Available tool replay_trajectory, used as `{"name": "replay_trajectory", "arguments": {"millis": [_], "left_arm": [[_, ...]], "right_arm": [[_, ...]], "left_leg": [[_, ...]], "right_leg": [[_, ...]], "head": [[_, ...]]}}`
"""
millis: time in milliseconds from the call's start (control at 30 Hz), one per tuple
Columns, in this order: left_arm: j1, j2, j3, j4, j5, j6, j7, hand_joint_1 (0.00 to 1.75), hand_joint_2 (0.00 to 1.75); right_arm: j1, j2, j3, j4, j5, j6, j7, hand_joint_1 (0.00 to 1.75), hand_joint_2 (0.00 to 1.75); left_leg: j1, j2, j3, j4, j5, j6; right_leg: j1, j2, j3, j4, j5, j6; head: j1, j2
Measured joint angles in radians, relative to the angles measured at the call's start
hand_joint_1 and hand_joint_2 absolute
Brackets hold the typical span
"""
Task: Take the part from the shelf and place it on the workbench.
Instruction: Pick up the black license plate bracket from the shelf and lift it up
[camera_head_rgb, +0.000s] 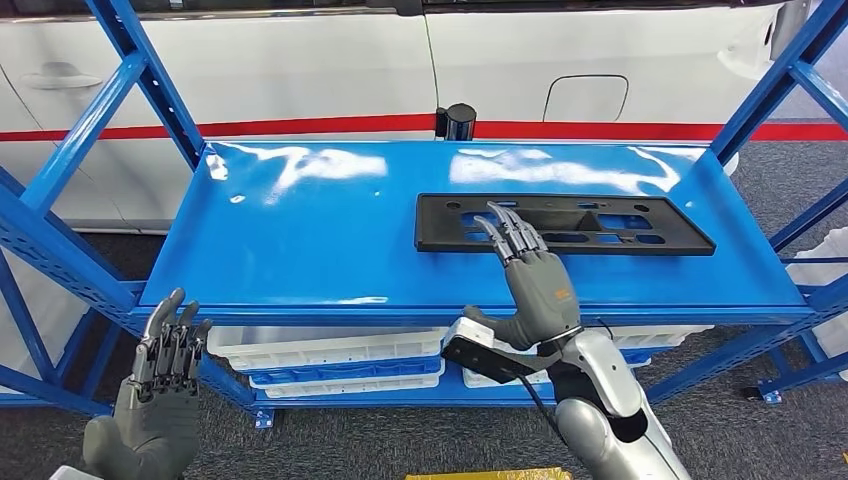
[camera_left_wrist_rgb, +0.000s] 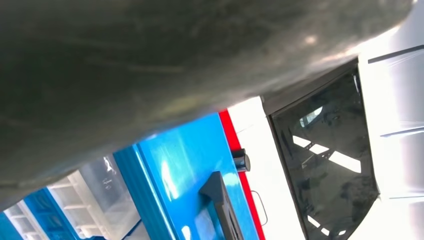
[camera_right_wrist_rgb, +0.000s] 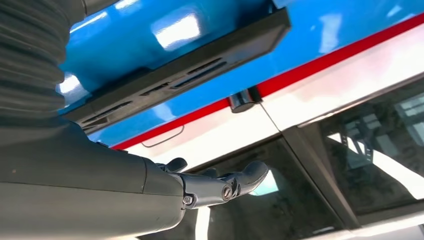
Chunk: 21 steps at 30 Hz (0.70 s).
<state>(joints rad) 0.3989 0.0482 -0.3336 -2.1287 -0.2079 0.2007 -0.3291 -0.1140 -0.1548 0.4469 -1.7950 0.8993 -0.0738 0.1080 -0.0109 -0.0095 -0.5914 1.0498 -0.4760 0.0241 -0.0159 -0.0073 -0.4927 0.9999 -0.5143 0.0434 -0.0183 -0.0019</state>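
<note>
The part (camera_head_rgb: 600, 225) is a flat black slotted plate lying on the right half of the blue shelf board (camera_head_rgb: 300, 230). My right hand (camera_head_rgb: 535, 285) reaches over the shelf's front edge, fingers stretched out with their tips over the plate's left end; whether they touch it I cannot tell. It holds nothing. In the right wrist view the plate (camera_right_wrist_rgb: 185, 65) lies beyond the hand (camera_right_wrist_rgb: 100, 185), whose fingers (camera_right_wrist_rgb: 220, 187) are extended. My left hand (camera_head_rgb: 160, 380) hangs low at the left, in front of and below the shelf, fingers upright and empty. The left wrist view catches the plate's end (camera_left_wrist_rgb: 222, 205).
Blue slanted uprights (camera_head_rgb: 60, 160) frame the shelf on both sides. White bins (camera_head_rgb: 330, 360) sit on the tier below. A white vehicle with a red stripe (camera_head_rgb: 300, 70) stands behind, with a black cylinder (camera_head_rgb: 459, 120) at the shelf's back edge. The shelf's left half is bare.
</note>
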Motion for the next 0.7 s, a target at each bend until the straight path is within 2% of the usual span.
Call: {"name": "replay_trajectory", "arguments": {"millis": [333, 500, 700], "left_arm": [[-0.013, 0.001, -0.001, 0.015, 0.013, -0.018, 0.003, 0.0, 0.0], [-0.026, 0.002, -0.002, 0.027, 0.02, -0.037, 0.002, 0.0, 0.0], [-0.044, 0.002, -0.006, 0.042, 0.033, -0.082, 0.011, 0.0, 0.0]], "right_arm": [[-0.033, 0.005, -0.02, 0.046, 0.03, 0.003, 0.015, 0.0, 1.75], [-0.069, 0.009, -0.025, 0.089, 0.033, 0.017, 0.033, 0.0, 1.75], [-0.143, 0.009, -0.035, 0.18, 0.1, 0.055, 0.079, 0.0, 1.75]], "left_leg": [[0.0, 0.0, 0.0, 0.0, 0.0, 0.0], [0.0, 0.0, 0.0, 0.0, 0.0, 0.0], [0.0, 0.0, 0.0, 0.0, 0.0, 0.0]], "right_leg": [[0.0, 0.0, 0.0, 0.0, 0.0, 0.0], [0.0, 0.0, 0.0, 0.0, 0.0, 0.0], [0.0, 0.0, 0.0, 0.0, 0.001, 0.001]], "head": [[0.0, 0.0], [0.0, 0.0], [0.0, 0.0]]}}
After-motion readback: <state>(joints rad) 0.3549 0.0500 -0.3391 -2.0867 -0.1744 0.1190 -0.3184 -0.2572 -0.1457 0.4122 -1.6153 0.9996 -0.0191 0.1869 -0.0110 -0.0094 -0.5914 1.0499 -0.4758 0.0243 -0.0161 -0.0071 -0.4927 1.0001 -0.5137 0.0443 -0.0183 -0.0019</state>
